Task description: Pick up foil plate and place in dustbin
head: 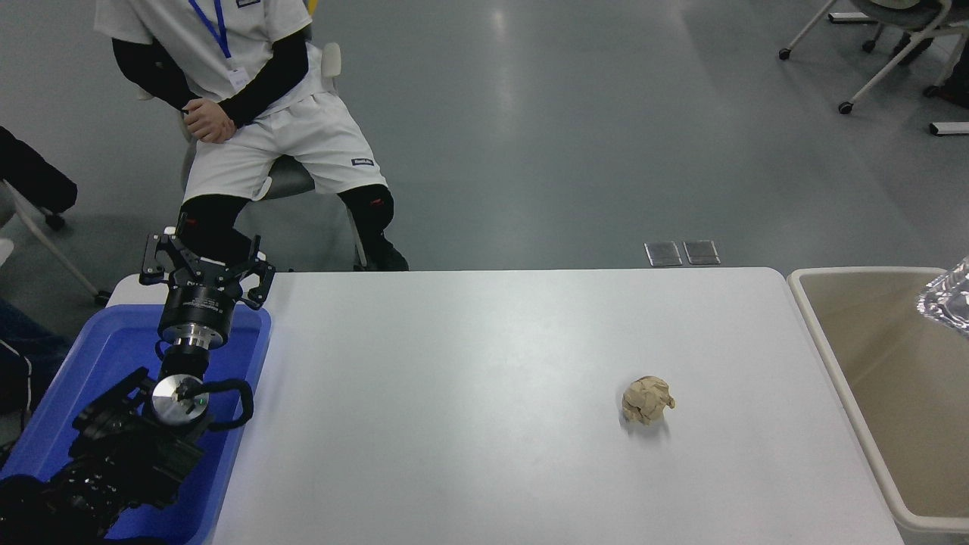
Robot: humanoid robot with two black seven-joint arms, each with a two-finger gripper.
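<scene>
One corner of the foil plate (950, 303) shows at your right edge, over the dustbin (814, 318). Right hand out of view. Left hand (204, 265) parked, fingers spread. Risk: plate catches the rim.

foil plate (948, 303) corner over dustbin (825, 341), paper ball (648, 400) on table (469, 393)

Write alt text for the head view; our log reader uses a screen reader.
Only a corner of the foil plate shows at the right edge, over the beige dustbin. A crumpled paper ball lies on the white table, and the left gripper is parked open over a blue tub; a person sits beyond.
</scene>
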